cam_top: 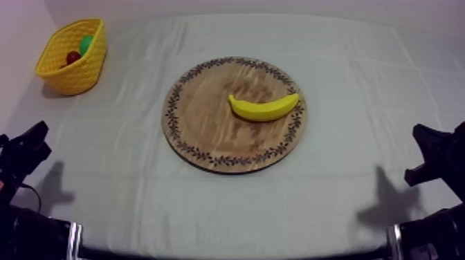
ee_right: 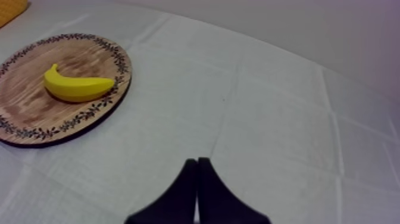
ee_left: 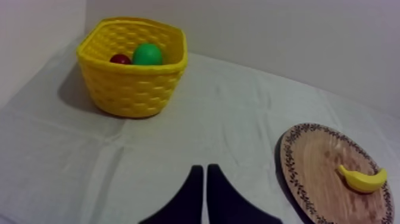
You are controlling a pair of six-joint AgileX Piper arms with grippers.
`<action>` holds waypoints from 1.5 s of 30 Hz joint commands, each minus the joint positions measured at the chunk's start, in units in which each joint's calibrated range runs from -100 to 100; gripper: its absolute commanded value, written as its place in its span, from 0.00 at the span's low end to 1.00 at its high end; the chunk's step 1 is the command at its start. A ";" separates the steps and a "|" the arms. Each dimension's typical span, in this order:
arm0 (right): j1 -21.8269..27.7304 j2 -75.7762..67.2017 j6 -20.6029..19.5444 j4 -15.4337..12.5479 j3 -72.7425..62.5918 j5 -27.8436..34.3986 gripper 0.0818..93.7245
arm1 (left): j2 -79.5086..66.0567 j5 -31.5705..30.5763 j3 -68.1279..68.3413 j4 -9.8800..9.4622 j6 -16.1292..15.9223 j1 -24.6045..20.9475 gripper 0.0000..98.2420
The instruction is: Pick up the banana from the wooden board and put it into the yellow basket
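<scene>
The banana (cam_top: 263,108) lay on its side on the right half of the wooden board (cam_top: 201,124), curved back toward the near edge, both tips pointing far. The board sat mid-surface (cam_top: 228,207), flat on the cloth. The yellow basket (cam_top: 69,72) stood at the far left corner, well apart from the board, with a small red fruit (cam_top: 73,57) and a green toy fruit (cam_top: 86,44) already inside it.

The left jaws hung raised above the cloth at the left edge and the right jaws likewise at the right edge. Each pair was closed to a narrow wedge and held nothing. The task had not yet begun.

Several things could go wrong from here, as I judged it. Closed jaws coming down on the banana would shove it across the board rather than take it, so they would need to open first. The banana looked smooth and curved, so a pinch near a tip, or off its middle, could let it swivel or squirt out. It lay on the board's right side while the basket was far left, so whichever arm took it faced a long reach at one end, with more chance of dropping it. The basket was partly filled, and a long fruit lowered crosswise could catch on the rim, or nudge the basket over.
</scene>
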 commanded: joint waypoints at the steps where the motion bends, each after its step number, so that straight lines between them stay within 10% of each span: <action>1: 0.00 0.03 0.02 0.00 -0.03 0.01 0.00 | 0.00 0.01 0.01 -0.02 0.01 0.00 0.00; 23: 0.00 0.03 0.02 0.00 -0.03 0.01 0.00 | 0.00 0.05 0.01 -0.18 -0.17 0.00 0.00; 31: 0.00 0.03 0.02 0.00 -0.03 0.01 0.00 | 1.38 -0.35 -0.05 0.22 6.67 -1.05 0.00; 37: 0.00 0.03 0.02 0.00 -0.03 0.01 0.00 | 9.56 0.92 -6.47 5.49 -0.87 -1.46 0.00; 45: 0.00 0.03 0.02 0.00 -0.03 0.01 0.00 | 28.39 16.37 -31.64 6.54 -7.71 0.93 0.00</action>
